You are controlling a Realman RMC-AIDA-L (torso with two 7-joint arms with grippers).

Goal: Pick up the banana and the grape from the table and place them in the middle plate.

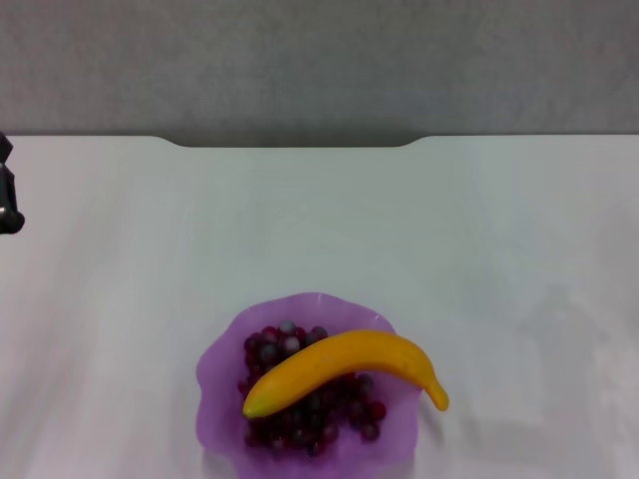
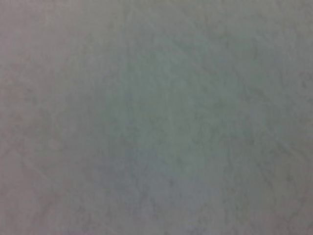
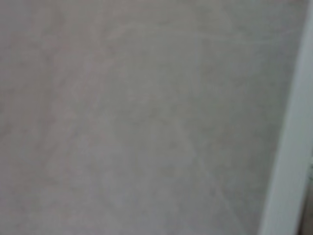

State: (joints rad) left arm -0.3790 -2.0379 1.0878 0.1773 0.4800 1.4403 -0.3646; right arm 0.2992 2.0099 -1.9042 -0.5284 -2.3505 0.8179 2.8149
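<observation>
You have the banana lying across the grape inside the middle plate, its long axis slanting, dark tip overhanging the plate's right rim; the left gripper sits well left of the plate, finger state untellable, right gripper unseen

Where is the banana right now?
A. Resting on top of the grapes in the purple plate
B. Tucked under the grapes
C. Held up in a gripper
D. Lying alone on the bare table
A: the banana lies across the grape bunch inside the middle plate, with no gripper on it.
</observation>
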